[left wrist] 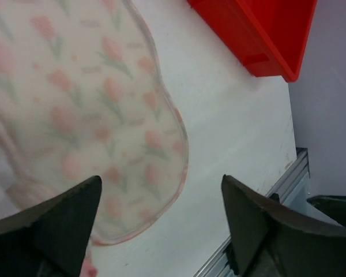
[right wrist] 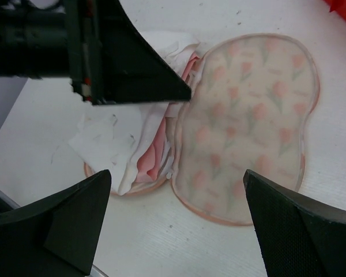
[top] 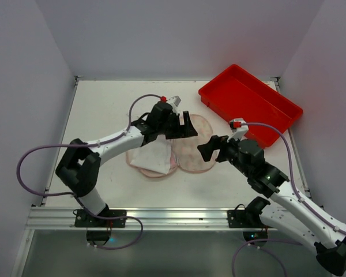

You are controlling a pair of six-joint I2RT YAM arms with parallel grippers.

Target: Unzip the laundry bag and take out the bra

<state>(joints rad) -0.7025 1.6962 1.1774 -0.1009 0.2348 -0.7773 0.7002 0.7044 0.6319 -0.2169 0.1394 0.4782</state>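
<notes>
Laundry bag (top: 195,151) lies unzipped and spread flat mid-table (top: 104,104). Bra (top: 151,157) sits crumpled in its left half, white over pink, far end hidden under the left arm. Left gripper (top: 187,126) hangs over the bag's middle, jaws wide, holding nothing. Right gripper (top: 210,149) is at the printed flap's right edge, also wide, holding nothing. Red tray (top: 251,103) sits back right, apart from the bag.

Left arm (top: 112,141) reaching forward, left fingers (left wrist: 57,222) spread wide, right arm (top: 288,199) angled inward, right fingers (right wrist: 63,222) spread wide
</notes>
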